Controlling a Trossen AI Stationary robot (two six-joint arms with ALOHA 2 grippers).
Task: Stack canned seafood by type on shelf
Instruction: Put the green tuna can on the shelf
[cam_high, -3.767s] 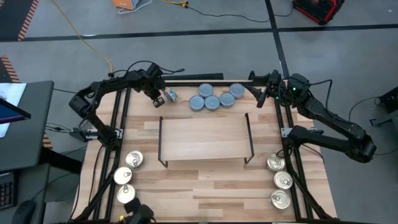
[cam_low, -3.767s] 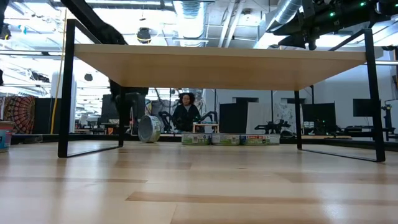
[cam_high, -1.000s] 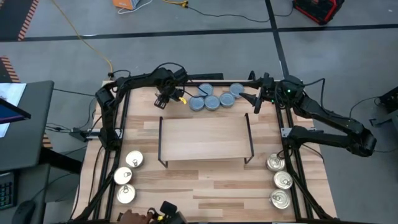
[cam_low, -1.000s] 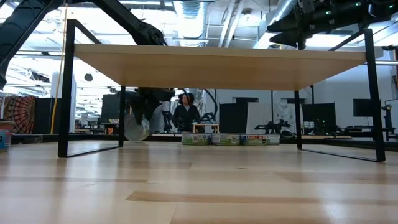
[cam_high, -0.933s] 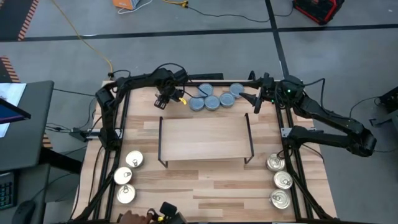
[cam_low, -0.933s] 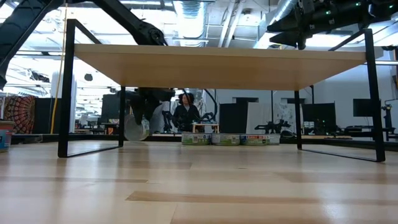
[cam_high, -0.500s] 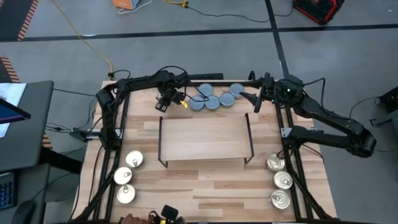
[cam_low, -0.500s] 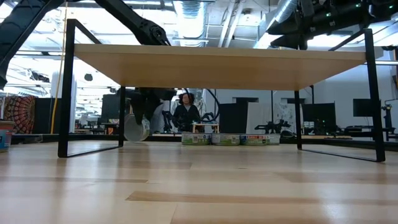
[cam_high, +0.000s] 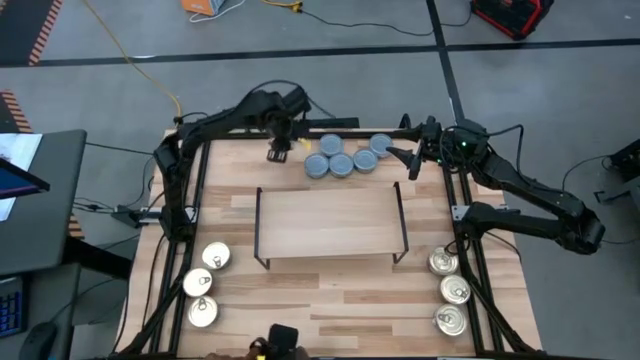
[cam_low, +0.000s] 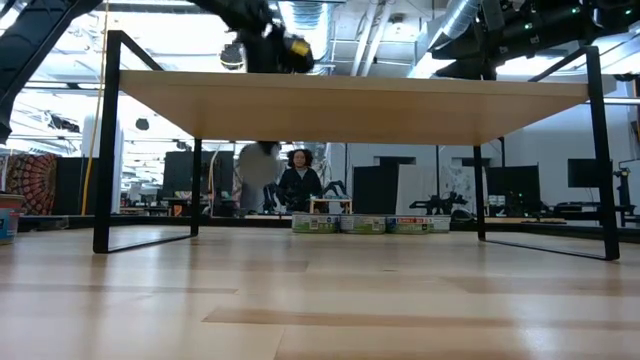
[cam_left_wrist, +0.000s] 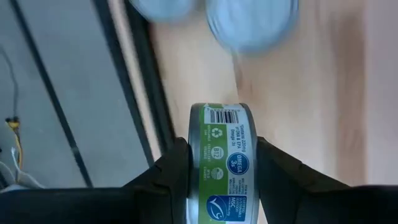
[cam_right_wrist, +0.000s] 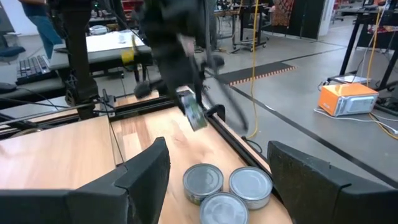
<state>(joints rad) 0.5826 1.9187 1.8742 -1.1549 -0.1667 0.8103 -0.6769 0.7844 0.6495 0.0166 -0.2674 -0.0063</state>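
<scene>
My left gripper (cam_left_wrist: 224, 149) is shut on a blue-grey tin (cam_left_wrist: 225, 162) above the table's far edge, just left of the tin group (cam_high: 283, 150). It shows blurred in the low view (cam_low: 258, 165) and the right wrist view (cam_right_wrist: 194, 112). Several more blue-grey tins (cam_high: 341, 164) rest flat on the table behind the shelf (cam_high: 328, 220). Three silver-gold tins (cam_high: 197, 283) lie near left, and three (cam_high: 455, 290) near right. My right gripper (cam_right_wrist: 217, 148) is open, hovering at the far right (cam_high: 412, 160). My left gripper pinches the tin between its two fingers (cam_left_wrist: 177, 165), one on each flat face. The green-labelled side wall (cam_left_wrist: 227, 146) faces the wrist camera. The fingers come from above. The tin stands on edge and is lifted clear of the table.
The shelf's wooden top is bare and spans the table's middle on thin black legs (cam_high: 259, 228). Black frame rails (cam_high: 190, 180) run along the table's left, right and far sides. A person (cam_low: 300, 185) shows in the room beyond the far edge.
My left gripper, now shut on the tin, has risen from near table height and moved right, toward the group of blue-grey tins, turning as it went. The tin has been lifted clear with it. My right arm has kept still.
</scene>
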